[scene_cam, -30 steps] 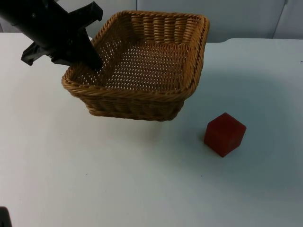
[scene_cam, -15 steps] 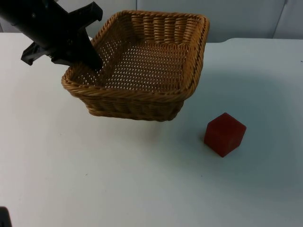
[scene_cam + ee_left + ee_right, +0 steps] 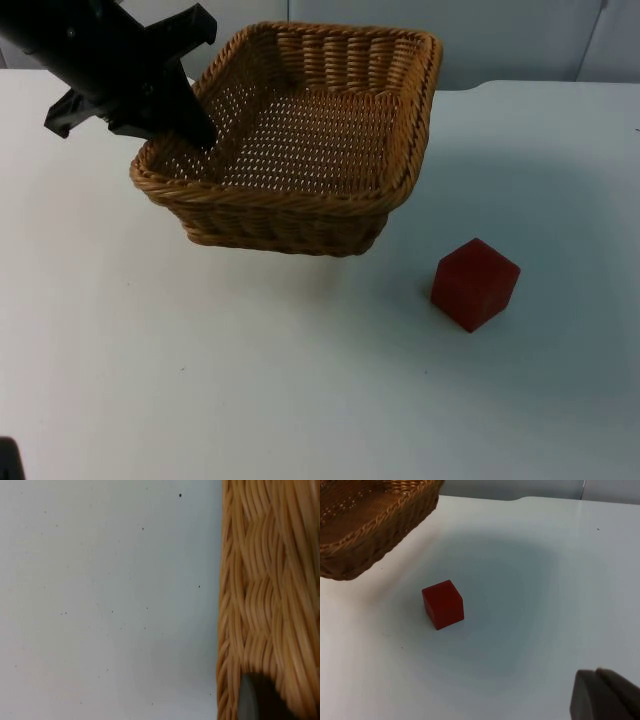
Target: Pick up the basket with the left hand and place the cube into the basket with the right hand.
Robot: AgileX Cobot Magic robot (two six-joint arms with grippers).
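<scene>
A square woven wicker basket (image 3: 300,140) hangs tilted a little above the table at the back centre, casting a shadow beneath it. My left gripper (image 3: 198,136) comes in from the upper left and is shut on the basket's left rim. The left wrist view has that rim (image 3: 260,600) close up, with a black fingertip (image 3: 255,700) against the weave. A red cube (image 3: 475,283) stands on the white table to the basket's front right, free of everything. My right gripper (image 3: 602,695) waits well short of the cube (image 3: 443,604), with the basket's corner (image 3: 375,525) beyond it.
The white table (image 3: 250,380) stretches open in front of the basket and around the cube. A grey partition wall (image 3: 520,35) closes the back edge behind the basket.
</scene>
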